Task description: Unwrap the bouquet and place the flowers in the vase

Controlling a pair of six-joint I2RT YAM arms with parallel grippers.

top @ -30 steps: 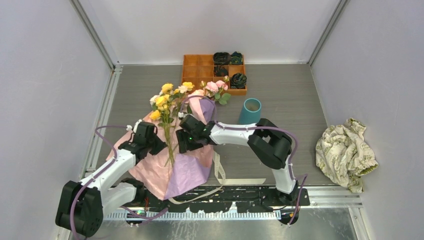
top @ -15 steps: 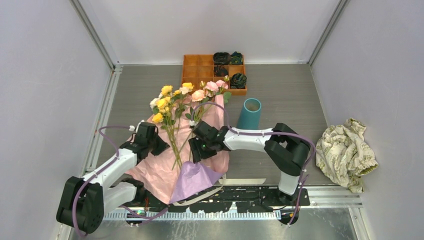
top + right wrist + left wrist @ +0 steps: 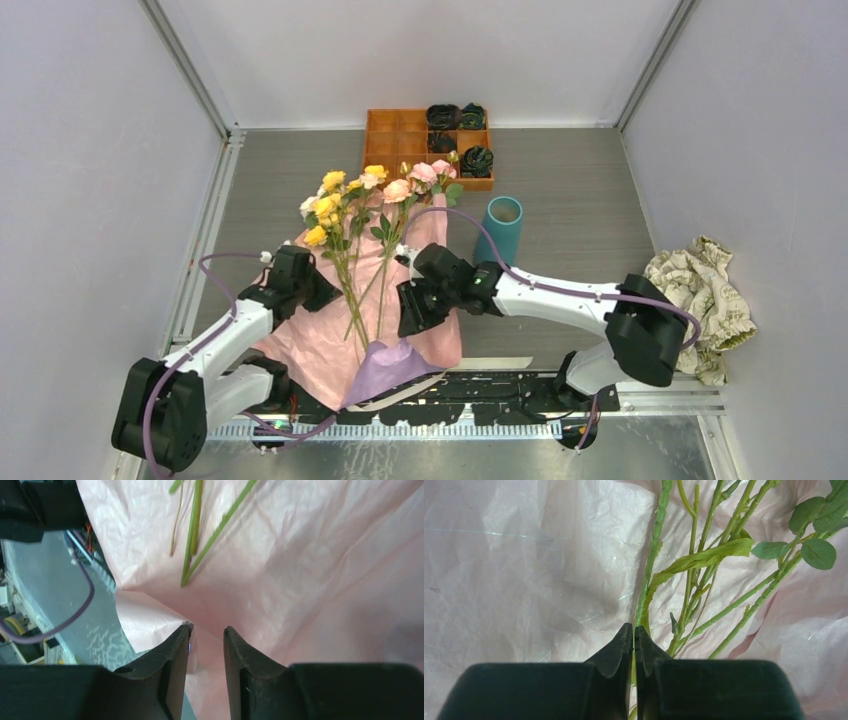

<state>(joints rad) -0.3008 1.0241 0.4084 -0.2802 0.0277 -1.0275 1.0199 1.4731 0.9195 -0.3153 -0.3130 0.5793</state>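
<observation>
Top view: Noted the flowers [image 3: 352, 200] lying on opened pink paper [image 3: 300, 340] on the tabletop [image 3: 570, 180], heads toward 12 o'clock, stem ends toward 6. Logged a purple flap [image 3: 385, 365] at the paper's 6 o'clock edge. Found the left gripper [image 3: 325, 293] at 9 o'clock of the stems and the right gripper [image 3: 408, 318] at 3 o'clock, over the paper. Marked the vase [image 3: 498, 228] standing at 1 o'clock from the right gripper. Noted an orange tray [image 3: 400, 130] at 12 and crumpled cloth [image 3: 695, 305] at 3.

Left wrist: Saw the left gripper [image 3: 634, 630] pinched onto one green stem [image 3: 651, 555], paper underneath.

Right wrist: Saw the right gripper [image 3: 206, 630] narrowly parted, pink paper [image 3: 300, 555] showing in the gap. Saw that none was gripped.
</observation>
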